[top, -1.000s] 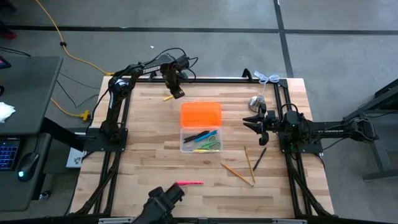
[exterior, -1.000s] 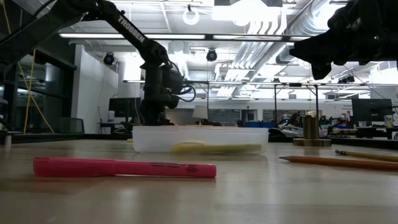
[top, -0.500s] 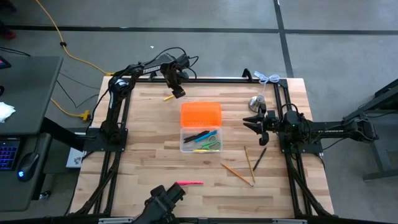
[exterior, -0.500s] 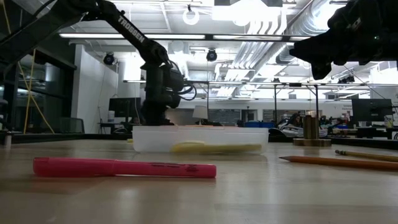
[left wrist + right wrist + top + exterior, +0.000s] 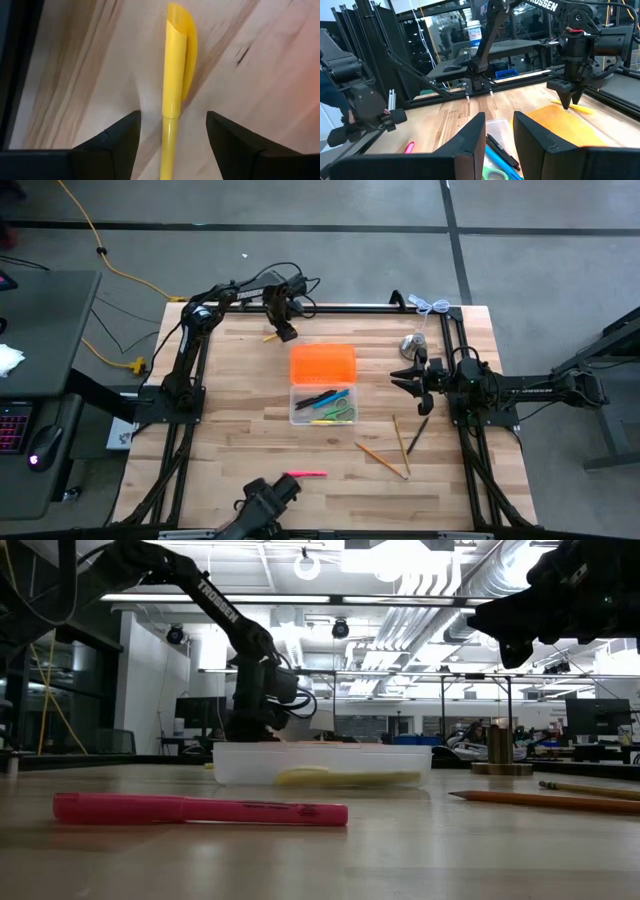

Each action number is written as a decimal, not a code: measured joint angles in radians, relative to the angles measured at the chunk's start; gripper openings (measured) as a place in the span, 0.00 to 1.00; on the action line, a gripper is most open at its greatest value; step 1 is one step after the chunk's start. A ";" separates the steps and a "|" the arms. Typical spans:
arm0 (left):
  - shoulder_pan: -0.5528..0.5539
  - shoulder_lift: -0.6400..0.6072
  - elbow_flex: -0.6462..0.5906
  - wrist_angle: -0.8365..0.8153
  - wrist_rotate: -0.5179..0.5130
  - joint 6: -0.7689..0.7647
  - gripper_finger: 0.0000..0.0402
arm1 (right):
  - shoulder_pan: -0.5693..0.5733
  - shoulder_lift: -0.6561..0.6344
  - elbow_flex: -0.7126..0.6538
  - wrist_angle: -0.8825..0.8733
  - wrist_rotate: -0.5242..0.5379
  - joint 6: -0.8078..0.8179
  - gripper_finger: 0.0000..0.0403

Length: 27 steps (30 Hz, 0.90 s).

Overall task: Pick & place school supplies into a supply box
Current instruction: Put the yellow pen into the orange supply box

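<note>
Left gripper: the left gripper hangs low over the slim yellow plastic pen at about 11 o'clock on the pale wooden table, near the far edge. Its jaws stand wide apart, one finger on each side of the pen, neither touching it; nothing is held.

Yellow pen: it lies flat on the wood, beyond the orange lid, apart from the box.

Supply box: the small clear plastic case with a bright orange lid sits near the table's centre, lid laid open toward 12 o'clock. The tray already holds a blue pen, a black pen, a yellow piece and the small green-handled scissors.

Right gripper: the right gripper waits at about 3 o'clock, jaws a little parted, empty.

Still loose: the pink marker at 6 o'clock; wooden pencils and a dark pen at 4 to 5 o'clock.

Risk, grip: the pen is thin and round; if the fingers close too high or off-centre, it could roll or squirt out toward the table's far edge.

Risk, clip: pinching across the pen's clip flap could twist it in the jaws.

Risk, carry: a hold near one end may let the pen droop and catch the orange lid on the way to the tray.
</note>
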 joint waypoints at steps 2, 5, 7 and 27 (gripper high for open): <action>0.000 0.001 0.000 0.002 -0.001 0.018 0.62 | 0.000 0.000 0.000 0.000 0.000 0.001 0.19; 0.000 0.002 -0.001 0.012 -0.003 0.024 0.55 | 0.000 0.000 0.000 0.000 0.000 0.001 0.19; 0.001 0.005 -0.001 0.018 -0.005 0.031 0.49 | 0.000 0.000 0.000 0.000 0.000 0.002 0.19; -0.021 0.076 0.003 0.024 -0.070 0.016 0.11 | 0.000 0.000 0.000 0.004 0.003 0.020 0.19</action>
